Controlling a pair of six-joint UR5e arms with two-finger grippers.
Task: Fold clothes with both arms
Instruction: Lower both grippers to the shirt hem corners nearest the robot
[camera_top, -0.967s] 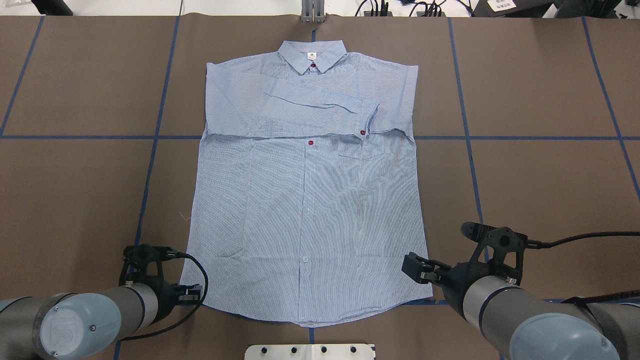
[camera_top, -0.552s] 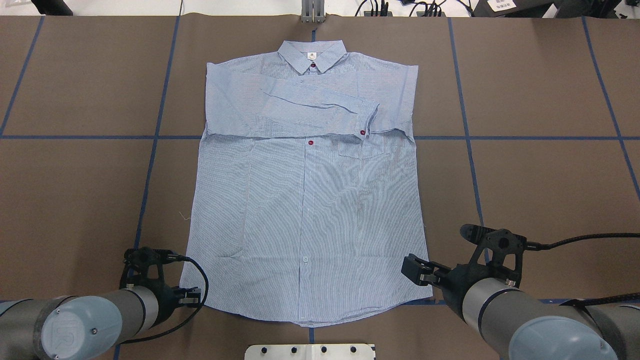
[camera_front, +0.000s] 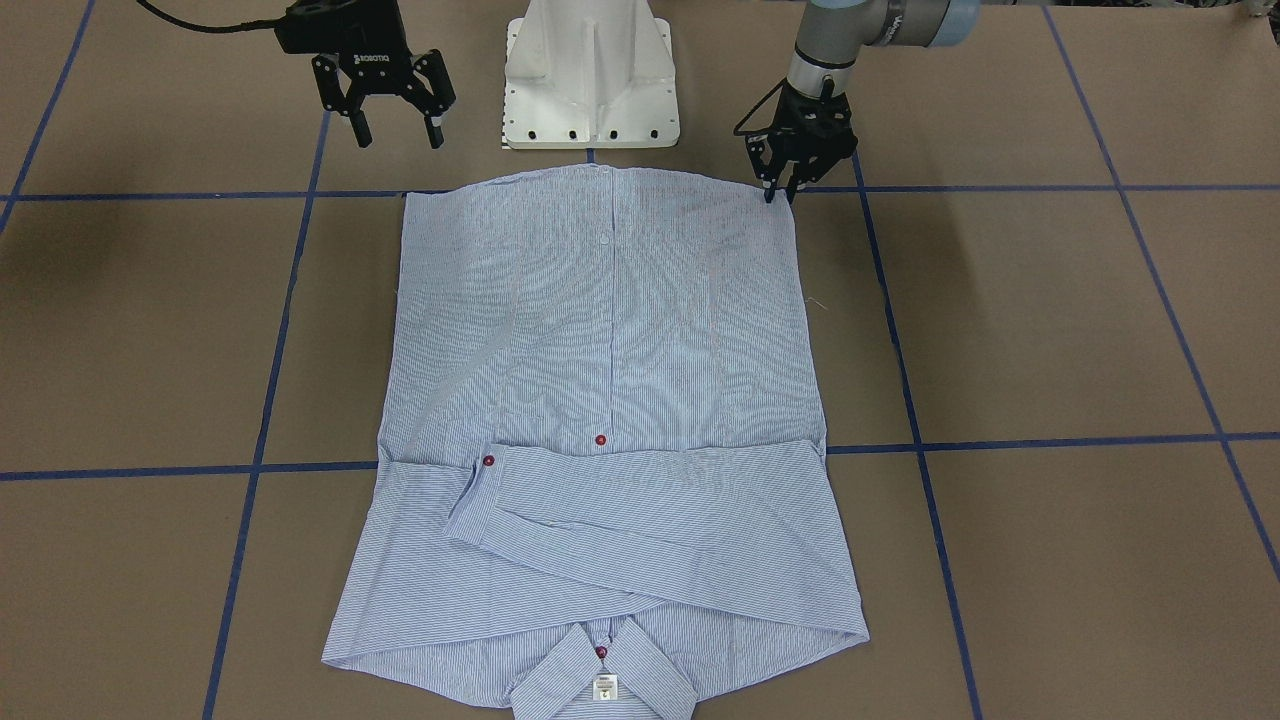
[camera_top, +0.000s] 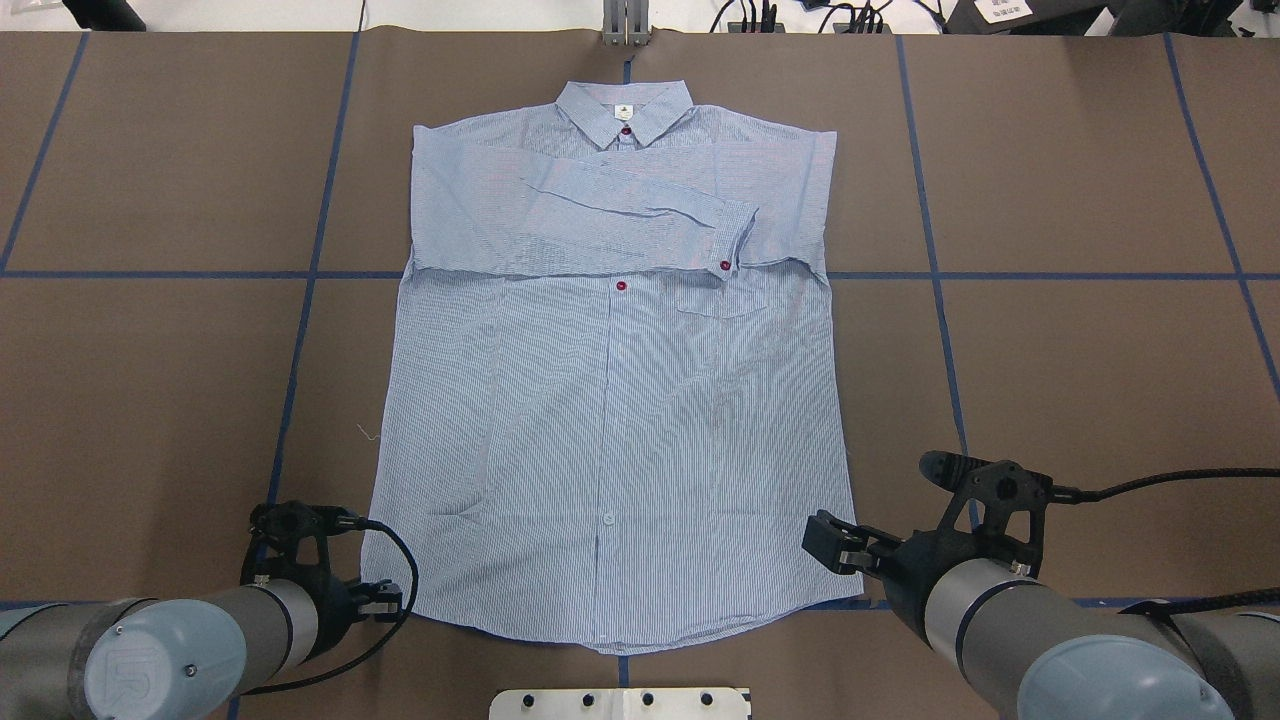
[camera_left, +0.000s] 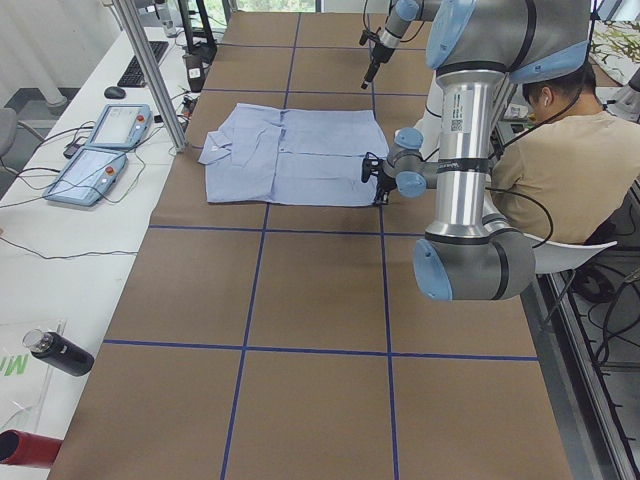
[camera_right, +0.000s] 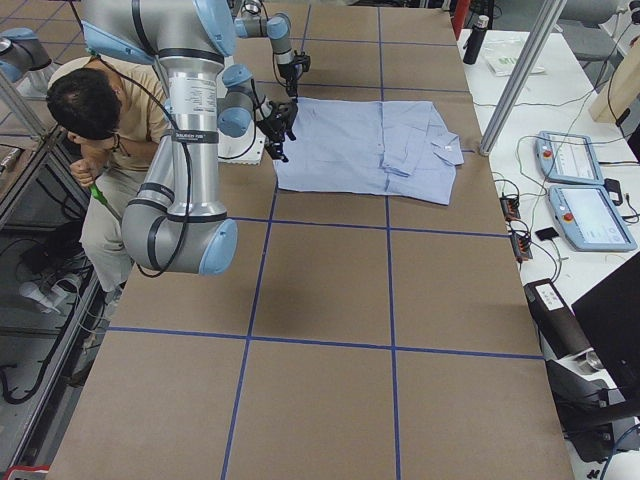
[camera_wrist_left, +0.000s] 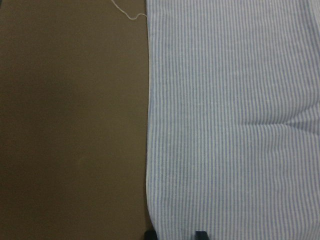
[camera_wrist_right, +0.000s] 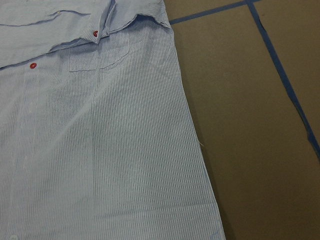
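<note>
Across the counter's middle, hem toward its robot-side edge, the striped shirt lies flat. Left gripper, narrowly spread, straddles a hem corner; right gripper hovers spread wide. Mismatched pinches could skew the fold.

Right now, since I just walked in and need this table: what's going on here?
A shirt-folding job. The blue striped shirt lies flat, sleeves already folded across the chest. The left gripper sits low, astride the edge at one hem corner; the right gripper hangs open near the other corner.
</note>
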